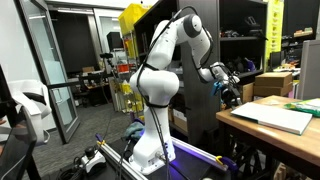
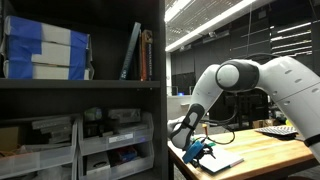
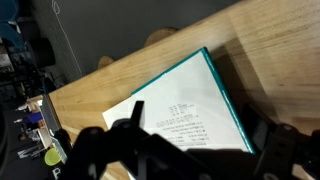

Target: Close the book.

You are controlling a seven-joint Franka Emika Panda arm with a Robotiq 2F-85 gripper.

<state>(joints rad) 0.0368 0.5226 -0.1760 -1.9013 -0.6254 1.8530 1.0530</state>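
Note:
The book lies flat on the wooden table with a white printed page facing up and a teal cover edge along its right side. Both exterior views show it as a pale slab near the table's edge. My gripper hangs over the book's near part, open, its dark fingers spread to either side with nothing held. From outside, the gripper sits just above the table edge, next to the book.
A small green object lies further along the table, and cardboard boxes are stacked behind the table. A dark shelving unit with boxes and bins stands beside the table. Cables and gear lie on the floor.

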